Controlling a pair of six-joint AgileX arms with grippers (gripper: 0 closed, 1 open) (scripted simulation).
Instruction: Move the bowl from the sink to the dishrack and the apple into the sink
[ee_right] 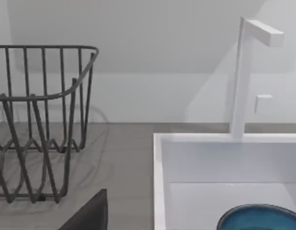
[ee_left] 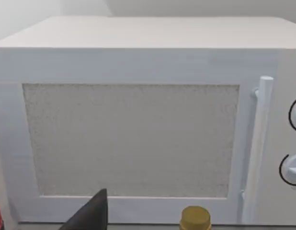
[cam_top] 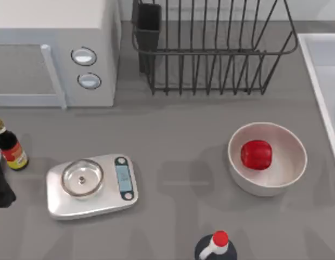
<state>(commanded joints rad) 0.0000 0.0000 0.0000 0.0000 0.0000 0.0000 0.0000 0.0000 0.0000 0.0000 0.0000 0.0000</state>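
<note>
Seen from above: apple [cam_top: 256,154], glossy red and slightly blocky, lying inside an off-white bowl [cam_top: 287,173] on the right half of the grey table [cam_top: 184,130], well apart from the sink [cam_top: 319,70]. Only the sink's pale raised rim and a strip of basin visible at the right edge; the rest cut off by the frame.

Dishrack [cam_top: 211,51], black wire, at the back of the table between the microwave [cam_top: 53,54] and the sink, with its dark cutlery cup [cam_top: 148,27] at the back-left corner; top of the rack cropped.

Right wrist view: teal-blue bowl [ee_right: 260,218] inside the sink [ee_right: 160,182], only its upper arc showing, its rim hard to make out. White faucet [ee_right: 241,76] behind the basin, dishrack [ee_right: 42,120] beside it.

Left wrist view: white microwave [ee_left: 138,129] with frosted door panel, upright handle and two dials cut off at the edge; yellow cap of a sauce bottle [ee_left: 195,219] in front.

Also on the table: silver kitchen scale [cam_top: 91,184] with round pan and small display, digits unreadable; dark sauce bottle [cam_top: 9,146] at the left edge with a red-and-yellow label, its writing illegible; a red-capped bottle [cam_top: 217,246] at the front edge, mostly cropped.

Dark shape at the left edge, near the sauce bottle, possibly part of the left arm. A dark wedge low in each wrist view; left and right claws' spread cannot be told.
</note>
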